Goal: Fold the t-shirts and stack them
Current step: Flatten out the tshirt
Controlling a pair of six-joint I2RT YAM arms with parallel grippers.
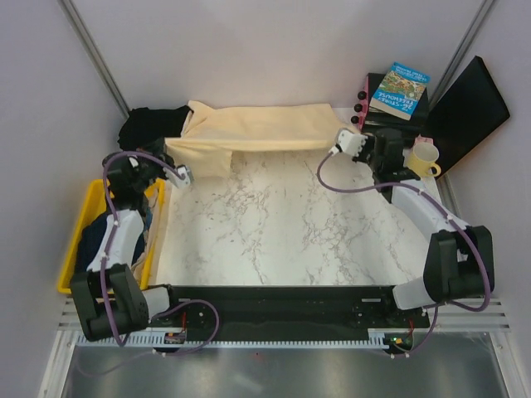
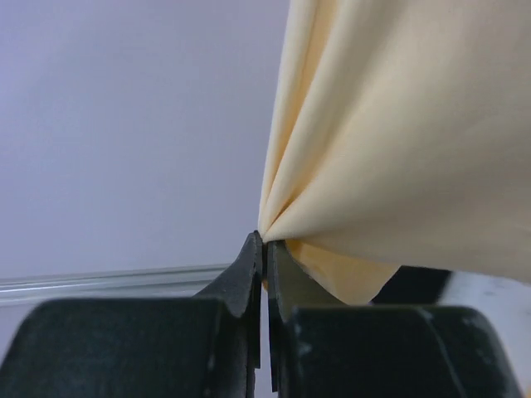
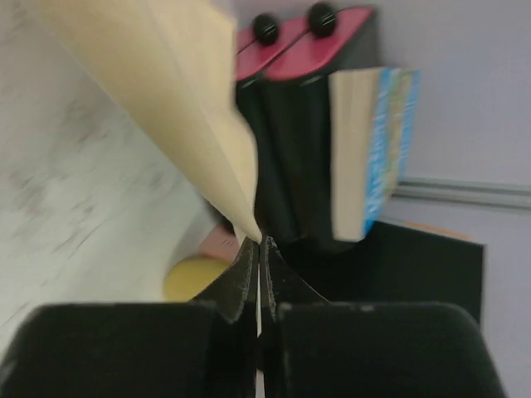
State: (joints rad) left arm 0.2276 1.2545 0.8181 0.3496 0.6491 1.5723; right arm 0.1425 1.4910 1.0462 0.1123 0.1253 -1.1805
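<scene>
Left wrist view: the left gripper [image 2: 264, 240] has its two dark fingers pressed together on a corner of the cream-yellow t-shirt [image 2: 398, 149], and the cloth fans up and out from the pinch in soft pleats. On the right wrist camera the right gripper [image 3: 259, 242] is likewise clamped on a thin edge of the same shirt, which rises away to the upper left as a flat, smooth sheet.

From the top camera, the shirt stretches as a long band between the two claws along the far edge of the marble table [image 1: 282, 224], close to the back wall. A broad stretch of bare marble lies between the band and the arm bases.

The left end of the shirt overlaps the black t-shirt [image 1: 148, 126], which lies folded in the far left corner. A yellow bin [image 1: 73, 257] stands off the table's left edge beside the left arm, with a dark navy t-shirt [image 1: 93, 236] in it. Close to the right claw stand a yellow mug [image 1: 423, 159], a blue-covered book [image 1: 399, 89] on a dark stack, a red case with black knobs [image 1: 362, 93] and a leaning black board [image 1: 466, 112].

The cream cloth is plain and mostly smooth, with a short flap hanging at its left end.
</scene>
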